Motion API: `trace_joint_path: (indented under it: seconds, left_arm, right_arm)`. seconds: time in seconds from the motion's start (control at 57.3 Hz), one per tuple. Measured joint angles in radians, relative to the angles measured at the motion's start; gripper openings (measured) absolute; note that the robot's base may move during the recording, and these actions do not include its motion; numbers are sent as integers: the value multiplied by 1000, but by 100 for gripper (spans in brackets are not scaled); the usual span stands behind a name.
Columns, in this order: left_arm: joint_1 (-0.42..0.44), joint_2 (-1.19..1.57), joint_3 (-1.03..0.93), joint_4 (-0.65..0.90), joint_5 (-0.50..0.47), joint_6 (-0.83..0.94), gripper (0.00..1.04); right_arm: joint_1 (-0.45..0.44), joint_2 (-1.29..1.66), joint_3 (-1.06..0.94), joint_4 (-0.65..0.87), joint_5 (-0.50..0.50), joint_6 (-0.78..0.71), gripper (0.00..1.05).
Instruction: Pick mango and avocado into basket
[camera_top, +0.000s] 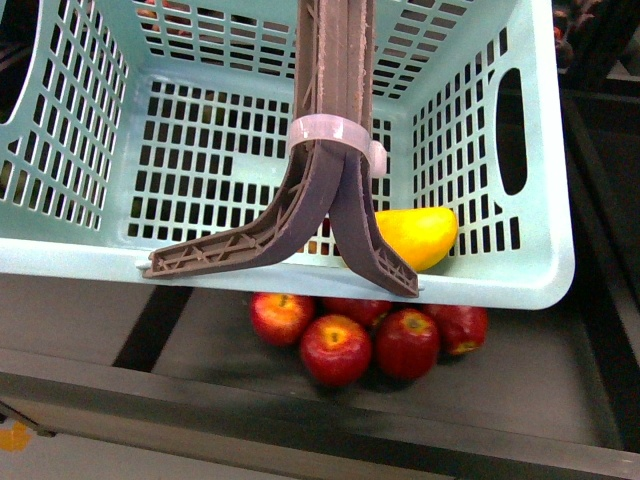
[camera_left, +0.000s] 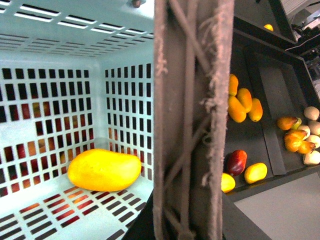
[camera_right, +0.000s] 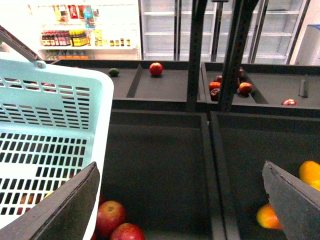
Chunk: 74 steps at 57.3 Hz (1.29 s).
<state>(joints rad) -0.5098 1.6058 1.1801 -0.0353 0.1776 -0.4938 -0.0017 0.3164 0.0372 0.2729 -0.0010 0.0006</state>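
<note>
Right gripper (camera_right: 180, 167) hangs wide open, folks, its two dark fingers (camera_right: 70, 205) spread far apart with nothing between them, only the dark bin (camera_right: 160, 150) below. Just beside one finger sits the turquoise basket (camera_right: 55, 95), its lattice wall and rim close alongside. Brown ribbed handles (camera_top: 335, 100) stand upright over the basket's middle, pinched together by a white clip (camera_top: 325, 135), and in the left wrist view they run straight through the frame (so the left gripper cannot be made out, and whether it is clamped or loose I cannot tell). Down inside the basket lies the mango (camera_left: 104, 170), all yellow, on its side on the slotted floor near a corner, well apart from the open right gripper. Red apples (camera_top: 335, 350) cluster in the bin under the basket's near edge, below the gripper. And the avocado (camera_right: 114, 72), small and dark green, rests on a far shelf tray, well beyond the gripper, near a lone red apple (camera_right: 156, 69)
</note>
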Motion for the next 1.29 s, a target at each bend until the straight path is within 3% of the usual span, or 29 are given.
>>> trace_joint_path:
  seconds: [1.292]
  left_arm:
    - [3, 1, 2, -2, 6, -4, 6]
  right_arm:
    - [0, 0, -1, 0, 0, 0, 97]
